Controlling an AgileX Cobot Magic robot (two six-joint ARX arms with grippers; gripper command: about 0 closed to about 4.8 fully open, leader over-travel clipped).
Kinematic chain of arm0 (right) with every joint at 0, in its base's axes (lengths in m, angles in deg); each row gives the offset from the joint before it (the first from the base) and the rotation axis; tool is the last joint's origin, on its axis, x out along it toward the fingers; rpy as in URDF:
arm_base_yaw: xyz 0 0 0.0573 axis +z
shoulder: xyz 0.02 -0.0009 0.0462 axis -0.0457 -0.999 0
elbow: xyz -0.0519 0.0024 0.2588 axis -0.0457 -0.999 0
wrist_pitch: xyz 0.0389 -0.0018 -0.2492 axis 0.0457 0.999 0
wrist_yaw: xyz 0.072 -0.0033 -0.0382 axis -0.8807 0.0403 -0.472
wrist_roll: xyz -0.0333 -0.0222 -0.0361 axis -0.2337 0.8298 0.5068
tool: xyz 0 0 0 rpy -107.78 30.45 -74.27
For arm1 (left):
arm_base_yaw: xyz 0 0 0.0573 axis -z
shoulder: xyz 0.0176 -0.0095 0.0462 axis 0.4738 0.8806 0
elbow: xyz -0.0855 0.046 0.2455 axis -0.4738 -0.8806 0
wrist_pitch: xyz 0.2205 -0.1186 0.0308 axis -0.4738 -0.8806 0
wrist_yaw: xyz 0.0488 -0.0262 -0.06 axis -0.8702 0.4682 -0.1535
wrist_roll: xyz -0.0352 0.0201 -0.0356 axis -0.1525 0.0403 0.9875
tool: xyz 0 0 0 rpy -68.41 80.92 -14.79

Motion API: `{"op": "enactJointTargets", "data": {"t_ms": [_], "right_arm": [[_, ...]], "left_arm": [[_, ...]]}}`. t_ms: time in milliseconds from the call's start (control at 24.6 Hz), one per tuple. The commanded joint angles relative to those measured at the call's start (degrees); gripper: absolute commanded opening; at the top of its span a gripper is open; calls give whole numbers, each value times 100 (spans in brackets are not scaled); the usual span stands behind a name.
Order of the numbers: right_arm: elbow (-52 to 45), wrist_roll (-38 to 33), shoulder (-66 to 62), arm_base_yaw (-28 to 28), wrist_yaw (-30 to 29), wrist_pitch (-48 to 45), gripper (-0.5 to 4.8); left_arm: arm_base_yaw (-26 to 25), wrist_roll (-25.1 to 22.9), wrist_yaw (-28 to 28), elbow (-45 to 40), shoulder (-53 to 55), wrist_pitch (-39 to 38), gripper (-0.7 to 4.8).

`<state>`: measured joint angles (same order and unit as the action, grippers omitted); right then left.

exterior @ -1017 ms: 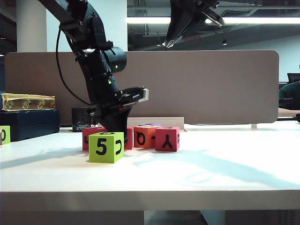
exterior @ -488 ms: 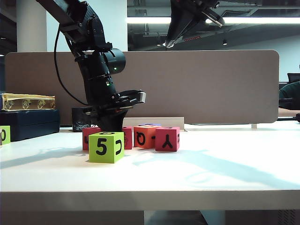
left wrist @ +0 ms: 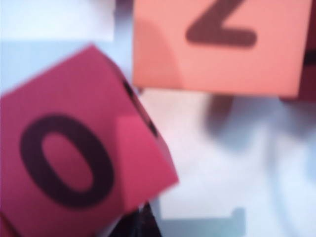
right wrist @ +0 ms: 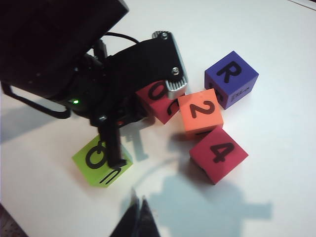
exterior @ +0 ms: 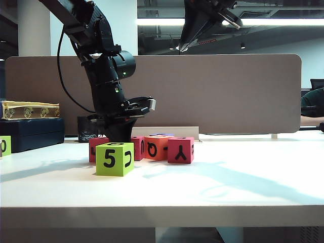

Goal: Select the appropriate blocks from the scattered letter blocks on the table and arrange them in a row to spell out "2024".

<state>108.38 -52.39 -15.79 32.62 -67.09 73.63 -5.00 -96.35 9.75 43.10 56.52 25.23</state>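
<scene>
On the white table (exterior: 228, 187) three blocks stand side by side: a pink-red one (exterior: 137, 147) topped with 0 (right wrist: 160, 101), an orange one (exterior: 157, 147) topped with 2 (right wrist: 200, 112), and a pink-red one (exterior: 180, 150) topped with 4 (right wrist: 218, 153). A further pink-red block (exterior: 96, 147) sits behind the lime-green 5 cube (exterior: 115, 158). My left gripper (left wrist: 143, 222) is shut and empty, low at the table (exterior: 123, 134), right beside the 0 block (left wrist: 74, 168), with the orange block (left wrist: 217, 44) ahead. My right gripper (right wrist: 138, 217) is shut, high above the table (exterior: 182, 46).
A purple R cube (right wrist: 231, 79) sits behind the orange block. Another lime-green cube (exterior: 5, 145) lies at the far left edge, near a dark box (exterior: 30, 131) and a black cup (exterior: 88, 129). A beige partition (exterior: 217, 93) closes the back.
My left hand has turned and shifted slightly left, uncovering the pink-red block beside the orange one. The other blocks and the right arm have not moved.
</scene>
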Motion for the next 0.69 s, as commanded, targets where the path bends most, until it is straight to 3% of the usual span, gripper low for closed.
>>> {"op": "enactJointTargets", "data": {"t_ms": [41, 203, 325, 488, 610, 692], "right_arm": [[22, 26, 24, 4, 72, -52, -1], [22, 44, 24, 4, 72, -66, -1], [22, 61, 24, 4, 70, -96, -1], [22, 61, 24, 4, 70, -66, -1], [22, 66, 24, 4, 70, 15, -1], [22, 109, 26, 4, 70, 33, -1]], "left_arm": [[11, 24, 13, 33, -216, -256, -5], [28, 26, 470, 39, -529, -367, 1], [33, 28, 815, 87, -708, -227, 51], [37, 70, 804, 203, -686, 61, 142], [37, 68, 802, 203, -662, 332, 171], [37, 63, 763, 201, -621, 570, 254]]}}
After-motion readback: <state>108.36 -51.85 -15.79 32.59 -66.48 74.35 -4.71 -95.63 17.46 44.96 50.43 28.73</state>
